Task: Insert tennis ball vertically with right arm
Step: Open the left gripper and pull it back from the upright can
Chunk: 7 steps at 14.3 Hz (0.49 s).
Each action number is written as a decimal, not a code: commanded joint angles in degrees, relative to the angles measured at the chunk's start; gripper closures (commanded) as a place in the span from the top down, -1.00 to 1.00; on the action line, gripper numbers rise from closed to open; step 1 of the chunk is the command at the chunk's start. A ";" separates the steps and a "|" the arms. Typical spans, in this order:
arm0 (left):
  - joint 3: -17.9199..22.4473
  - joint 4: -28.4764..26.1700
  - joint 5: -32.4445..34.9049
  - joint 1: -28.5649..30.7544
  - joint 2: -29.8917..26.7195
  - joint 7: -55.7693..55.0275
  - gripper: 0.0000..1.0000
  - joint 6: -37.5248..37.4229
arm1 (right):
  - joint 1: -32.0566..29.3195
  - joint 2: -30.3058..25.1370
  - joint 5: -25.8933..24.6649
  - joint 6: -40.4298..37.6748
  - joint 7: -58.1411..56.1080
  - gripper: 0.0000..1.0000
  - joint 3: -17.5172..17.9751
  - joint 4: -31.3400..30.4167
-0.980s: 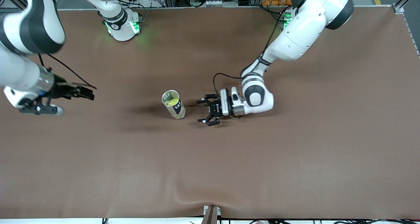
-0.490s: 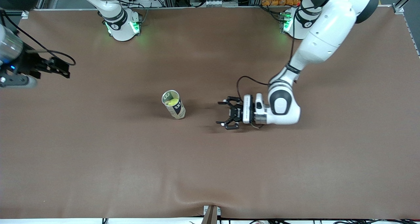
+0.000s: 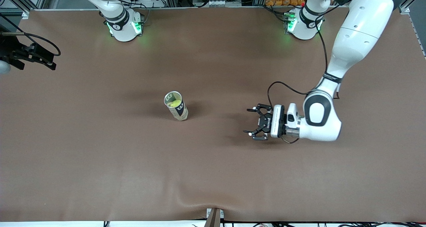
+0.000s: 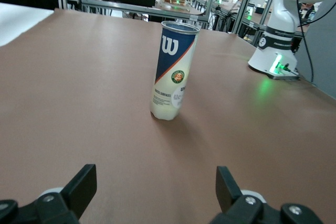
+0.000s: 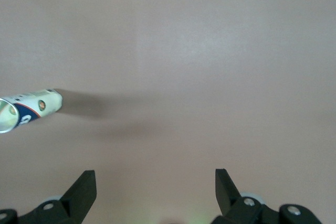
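An upright Wilson can (image 3: 177, 108) stands mid-table, and the yellow-green tennis ball (image 3: 173, 104) shows inside its open mouth. My left gripper (image 3: 248, 121) hovers low over the table, beside the can toward the left arm's end, pointing at it. Its jaws are open and empty, and the left wrist view frames the can (image 4: 173, 72) ahead of that gripper (image 4: 156, 174). My right hand (image 3: 20, 55) is raised at the right arm's end, mostly out of the front view. In the right wrist view its gripper (image 5: 155, 179) is open and empty, high over bare cloth, with the can (image 5: 29, 109) at the picture's edge.
Brown cloth (image 3: 213, 173) covers the whole table, with a raised wrinkle (image 3: 199, 200) near the front edge. Both arm bases (image 3: 124, 25) (image 3: 301, 22) glow green along the edge farthest from the front camera.
My left gripper has drawn back from beside the can toward the left arm's end, still open. My right hand has lifted and swung out toward the edge of the front view.
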 commanded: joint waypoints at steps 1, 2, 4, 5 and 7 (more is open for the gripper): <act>-0.01 3.49 5.75 0.73 0.04 -6.66 1.00 -3.25 | -0.76 -0.52 1.53 -0.81 4.44 1.00 0.77 0.23; -0.01 4.20 7.51 1.69 -0.14 -9.21 1.00 -4.65 | -0.76 -0.44 1.53 -0.46 4.45 1.00 0.78 0.23; 0.08 6.30 10.06 3.19 0.12 -14.92 1.00 -8.60 | -1.02 0.18 1.53 -0.63 3.93 1.00 0.51 0.14; 0.17 7.01 11.55 3.54 -0.31 -17.21 1.00 -9.75 | -1.02 0.09 1.45 -0.98 4.45 1.00 0.42 -0.03; 0.26 8.85 15.51 3.72 -0.75 -24.31 1.00 -12.91 | -0.93 0.09 0.66 -2.03 4.37 1.00 0.51 0.14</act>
